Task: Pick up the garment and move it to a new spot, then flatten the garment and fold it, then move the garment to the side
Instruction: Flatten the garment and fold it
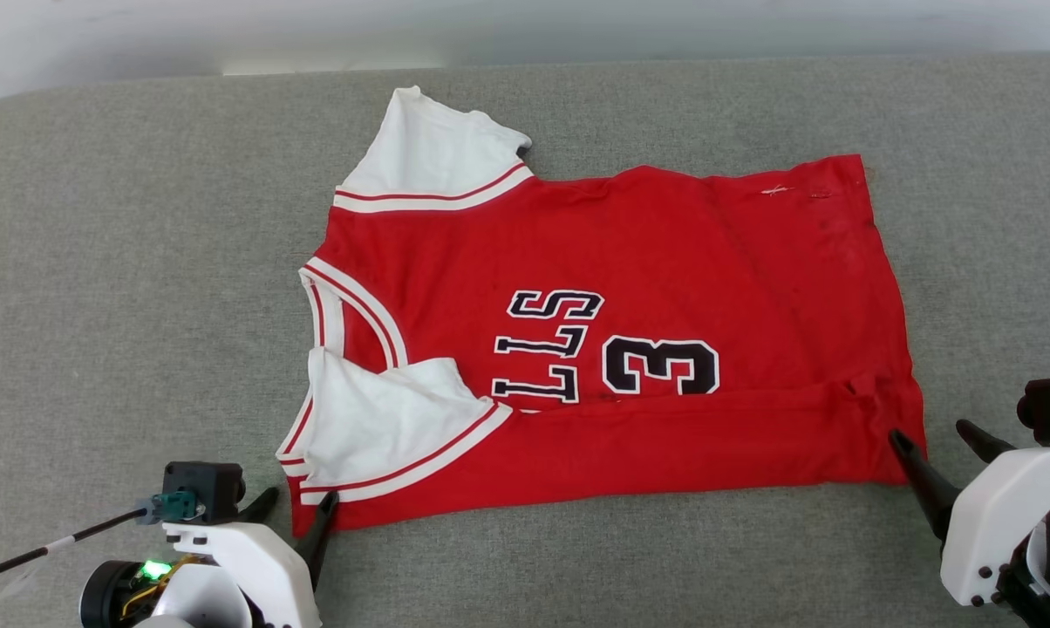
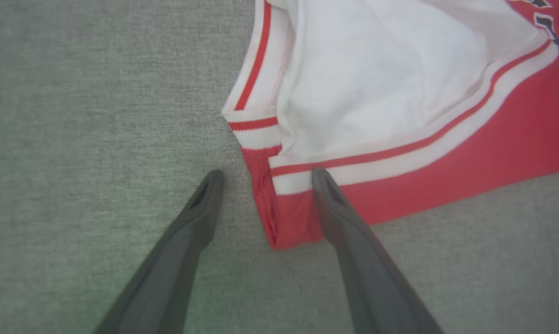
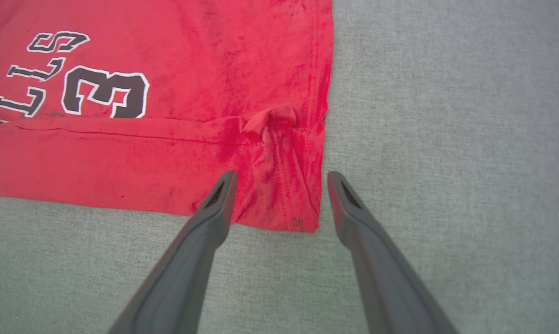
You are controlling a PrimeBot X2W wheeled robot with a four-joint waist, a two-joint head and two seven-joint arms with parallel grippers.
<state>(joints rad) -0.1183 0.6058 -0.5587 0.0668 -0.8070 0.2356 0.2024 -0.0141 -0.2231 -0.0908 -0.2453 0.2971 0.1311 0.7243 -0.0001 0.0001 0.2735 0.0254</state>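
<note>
The garment (image 1: 630, 262), a red jersey with white sleeves and black lettering, lies spread on the grey surface, collar to the left. Its near long edge is folded over, covering part of the lettering. My left gripper (image 1: 298, 501) stands open at the near left corner (image 2: 284, 218), one finger on the fabric and one on the bare cloth beside it. My right gripper (image 1: 930, 432) is open at the near right hem corner (image 3: 284, 199), which sits between its fingers. Nothing is gripped.
A grey cloth-covered surface (image 1: 124, 305) stretches wide on all sides of the jersey. Its far edge meets a pale wall (image 1: 525, 30) at the top. A thin black cable (image 1: 45, 549) runs from my left wrist toward the lower left.
</note>
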